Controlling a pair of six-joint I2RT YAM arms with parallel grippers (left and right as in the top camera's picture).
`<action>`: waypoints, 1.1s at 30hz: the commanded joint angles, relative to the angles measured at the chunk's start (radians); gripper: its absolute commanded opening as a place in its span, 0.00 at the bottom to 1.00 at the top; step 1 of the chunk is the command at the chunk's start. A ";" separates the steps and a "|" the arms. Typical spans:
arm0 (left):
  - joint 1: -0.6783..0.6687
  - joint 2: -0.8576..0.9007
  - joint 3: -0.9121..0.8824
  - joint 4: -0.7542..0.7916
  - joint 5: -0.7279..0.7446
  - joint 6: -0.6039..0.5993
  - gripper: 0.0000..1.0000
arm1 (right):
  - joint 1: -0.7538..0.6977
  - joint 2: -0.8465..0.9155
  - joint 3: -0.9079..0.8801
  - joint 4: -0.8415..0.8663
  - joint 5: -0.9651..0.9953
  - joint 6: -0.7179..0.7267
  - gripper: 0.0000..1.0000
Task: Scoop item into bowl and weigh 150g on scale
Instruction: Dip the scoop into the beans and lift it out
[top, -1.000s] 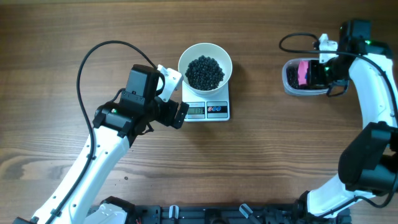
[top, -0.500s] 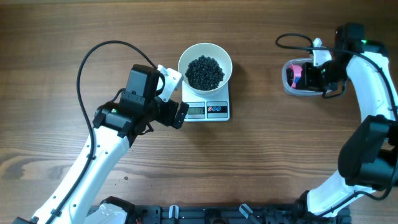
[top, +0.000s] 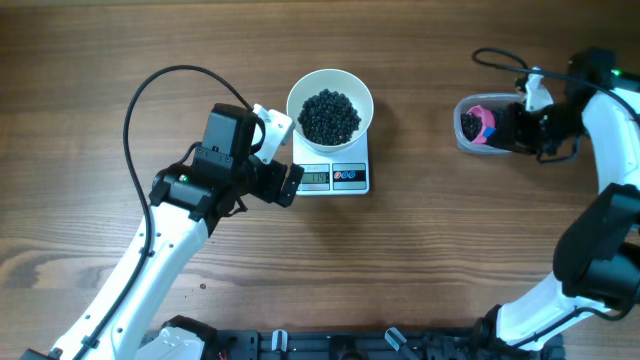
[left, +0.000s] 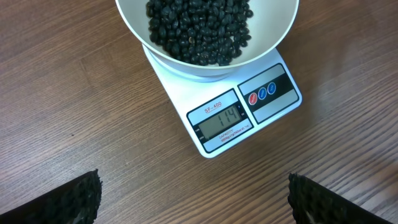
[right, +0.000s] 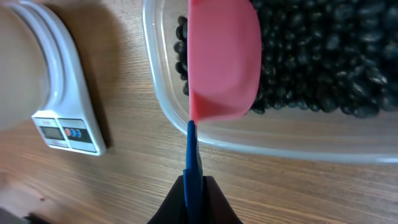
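The white bowl (top: 330, 88) stands on the small white scale (top: 336, 178) and holds a heap of the item, tiny glossy black beads (top: 329, 115). In the left wrist view the scale (left: 245, 118) shows 114 under the bowl (left: 273, 31). My left gripper (top: 284, 156) hovers just left of the scale, open and empty, fingertips (left: 81, 198) wide apart. My right gripper (right: 194, 200) is shut on the blue handle (right: 192, 158) of a pink scoop (right: 221, 59). The scoop (top: 484, 122) is down in a clear tub (top: 462, 143) of more beads (right: 317, 56).
The clear tub (right: 163, 106) sits at the far right of the wooden table. A black cable (top: 140, 95) loops over the left arm, and another cable (top: 497, 57) trails behind the right wrist. Both arm bases stand at the front edge.
My right arm has swung to the right, drawing the scoop back a little while it stays in the tub. The left arm, bowl and scale have not moved.
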 joint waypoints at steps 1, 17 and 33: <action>0.006 -0.012 -0.006 0.000 -0.006 0.013 1.00 | -0.066 0.024 0.004 -0.004 -0.119 -0.002 0.04; 0.006 -0.012 -0.006 0.000 -0.006 0.013 1.00 | -0.261 0.024 0.004 -0.029 -0.406 -0.168 0.04; 0.006 -0.012 -0.006 0.000 -0.006 0.013 1.00 | -0.248 0.023 0.004 -0.084 -0.628 -0.289 0.04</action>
